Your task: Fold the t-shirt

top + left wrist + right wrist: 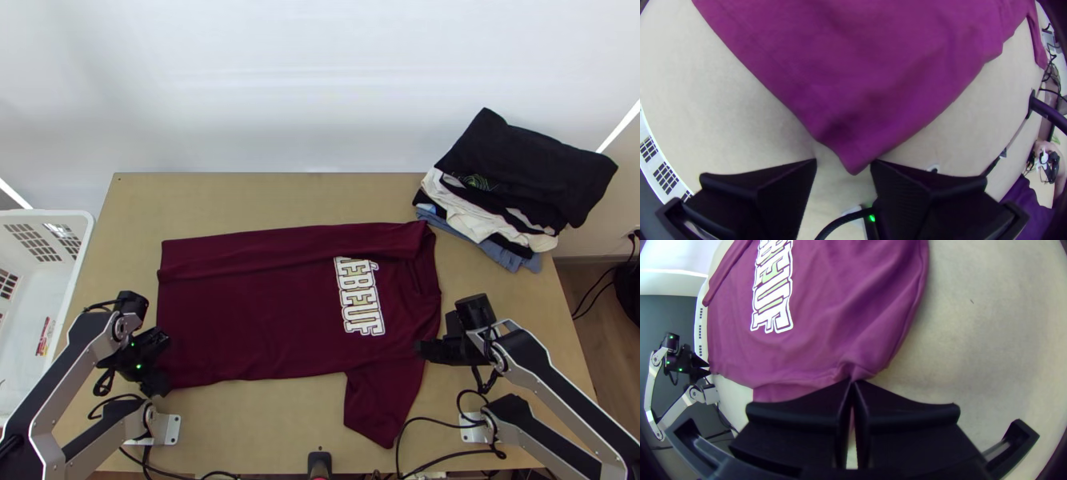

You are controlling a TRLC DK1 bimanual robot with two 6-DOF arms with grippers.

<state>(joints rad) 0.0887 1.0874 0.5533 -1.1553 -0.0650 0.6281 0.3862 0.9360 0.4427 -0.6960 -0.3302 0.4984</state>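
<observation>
Crosswise, maroon t-shirt, long axis left to right, collar rightward.

One maroon short-sleeved T-shirt, bearing one lettered print, lies on one light wooden table. There are two robot arms, one left and one right, with two grippers — one left gripper and one right gripper — and four flat black fingers, two to each. I count one white plastic basket, two white mounting plates and one stack of folded clothes — its garments overlap too much to number — plus several black cables.
</observation>
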